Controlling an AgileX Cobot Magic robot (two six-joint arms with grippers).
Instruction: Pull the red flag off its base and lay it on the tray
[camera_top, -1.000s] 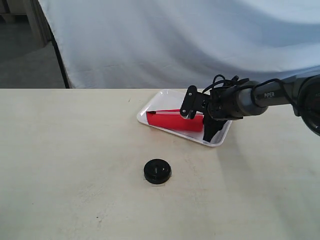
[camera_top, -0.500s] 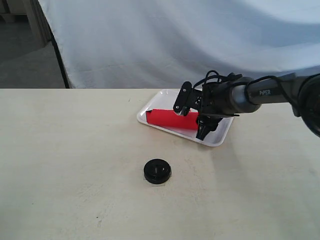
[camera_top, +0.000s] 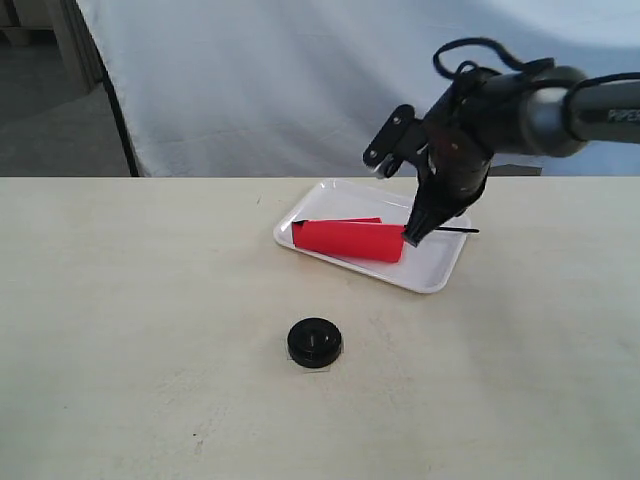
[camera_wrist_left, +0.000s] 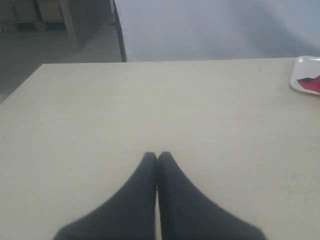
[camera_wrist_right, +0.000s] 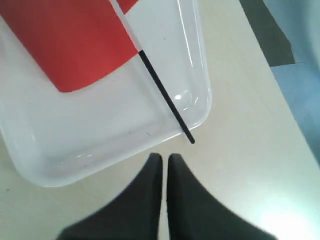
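Note:
The red flag (camera_top: 350, 240) lies flat in the white tray (camera_top: 441, 276), and its thin black pole (camera_wrist_right: 165, 97) pokes out over the tray's right rim. My right gripper (camera_top: 410, 238) hangs above the tray's right end, shut with nothing in it; in the exterior view its tips (camera_wrist_right: 164, 156) show by the flag's right edge. The round black base (camera_top: 315, 342) stands alone on the table in front of the tray. My left gripper (camera_wrist_left: 157, 155) is shut and empty over bare tabletop, far from the tray (camera_wrist_left: 300, 82), and does not show in the exterior view.
A white cloth backdrop (camera_top: 330, 80) hangs behind the pale wooden table (camera_top: 150, 330). The table's far edge runs just behind the tray, with grey floor (camera_top: 60, 110) beyond it on the left.
My right gripper has risen from low over the tray to well above it and let go of the flag. The flag now rests in the tray with its pole sticking out right.

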